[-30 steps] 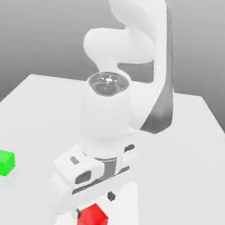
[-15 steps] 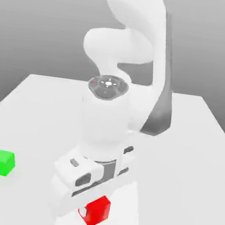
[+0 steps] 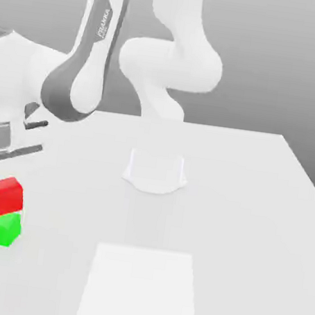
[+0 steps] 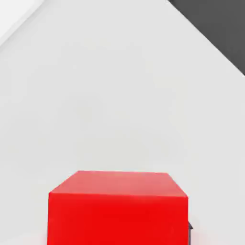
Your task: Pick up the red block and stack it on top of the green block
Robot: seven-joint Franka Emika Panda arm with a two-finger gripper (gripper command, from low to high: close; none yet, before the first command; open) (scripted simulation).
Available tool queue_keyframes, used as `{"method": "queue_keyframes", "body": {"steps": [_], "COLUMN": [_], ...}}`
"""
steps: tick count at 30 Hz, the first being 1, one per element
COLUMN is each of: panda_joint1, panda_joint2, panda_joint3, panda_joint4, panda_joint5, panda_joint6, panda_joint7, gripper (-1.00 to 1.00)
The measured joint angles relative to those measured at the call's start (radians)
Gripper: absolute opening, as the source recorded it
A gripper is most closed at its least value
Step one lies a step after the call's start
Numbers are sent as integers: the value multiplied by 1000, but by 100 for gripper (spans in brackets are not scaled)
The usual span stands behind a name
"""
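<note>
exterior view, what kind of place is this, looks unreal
Most likely a simulated tabletop test scene, not a real room: a plain white table against an empty grey backdrop, a white arm, and two flat-coloured cubes, the red block over the green block.

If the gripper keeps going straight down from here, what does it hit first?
Most likely the green block: the red block in the gripper sits right above it, so red's underside would land on green, though depth alignment is unclear.

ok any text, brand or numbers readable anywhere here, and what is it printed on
"FRANKA": printed lengthwise along the grey side panel of the robot arm, seen in the exterior view. A second, smaller word beside it is too small to read.
No text on the red block, the green block or the table.
</note>
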Motion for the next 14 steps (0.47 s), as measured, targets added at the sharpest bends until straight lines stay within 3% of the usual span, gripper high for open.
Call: {"method": "queue_keyframes", "body": {"steps": [6,7,14], "panda_joint1": [-39,-49,-49], "panda_joint2": [170,189,187], "panda_joint3": [96,111,110], "panda_joint4": [6,7,7], "panda_joint5": [196,218,215], "panda_joint6": [145,161,161], "panda_joint7": [-172,-188,-186], "gripper": [-100,100,100]}}
